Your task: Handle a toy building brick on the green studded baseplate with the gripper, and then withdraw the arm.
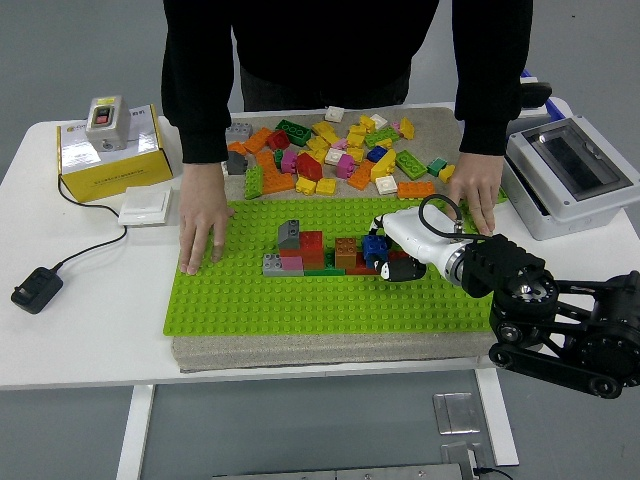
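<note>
— Where's the blue brick (375, 246)?
— Mid green baseplate (240, 300), right end of the brick row, touching the right hand (392, 258).
— Gripped?
— Fingers seem curled round it; hard to tell.

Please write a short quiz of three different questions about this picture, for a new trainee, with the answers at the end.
1. True or false: the robot's white right hand is at the blue toy brick on the green studded baseplate.
2. Where do the person's two bare hands rest? A) on the yellow cardboard box B) flat on the baseplate's far edge C) in the pile of loose coloured bricks
3. Fill in: the grey plastic enclosure with a clear lid stands at the table's ____ side.

Key: 1 true; 2 B, left-side hand, right-side hand; 3 right.
</note>
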